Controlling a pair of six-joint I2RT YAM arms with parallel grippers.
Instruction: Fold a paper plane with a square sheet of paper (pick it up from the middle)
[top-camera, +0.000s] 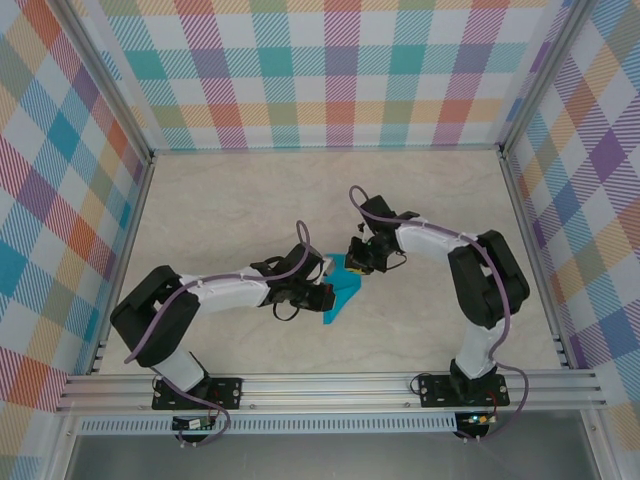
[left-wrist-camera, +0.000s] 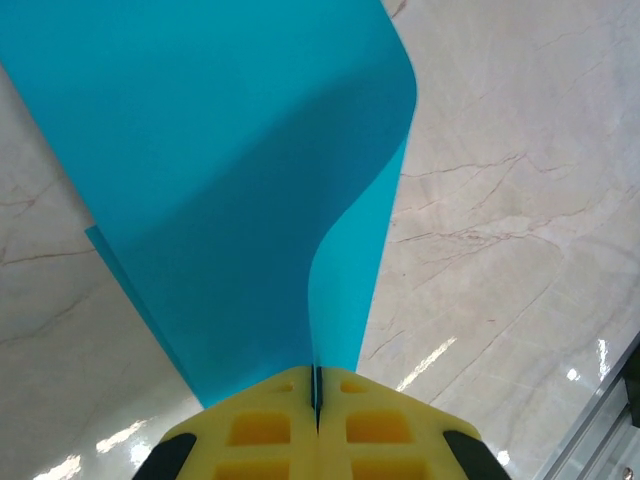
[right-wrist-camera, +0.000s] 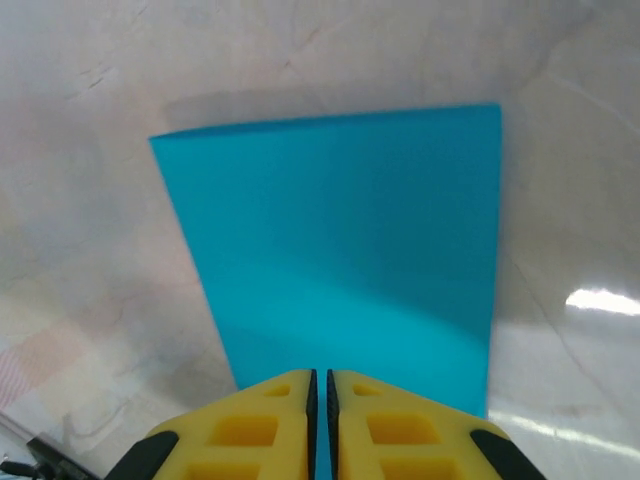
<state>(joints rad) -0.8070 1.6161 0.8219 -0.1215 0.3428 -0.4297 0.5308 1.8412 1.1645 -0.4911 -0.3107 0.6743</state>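
The square sheet of paper (top-camera: 343, 288) is teal and lies part-folded mid-table between my two grippers. My left gripper (top-camera: 322, 292) is shut on its near edge. In the left wrist view the sheet (left-wrist-camera: 230, 170) rises out of the closed yellow jaws (left-wrist-camera: 316, 385) and curls over to the right. My right gripper (top-camera: 358, 262) sits at the sheet's far side. In the right wrist view its jaws (right-wrist-camera: 320, 375) are together but for a hairline gap, over a flat rectangular face of the paper (right-wrist-camera: 350, 240). I cannot tell whether they pinch any of it.
The tabletop (top-camera: 250, 200) is pale marble, walled by checked panels. An aluminium rail (top-camera: 330, 385) runs along the near edge by the arm bases. Both arms reach inward and nearly meet at the centre.
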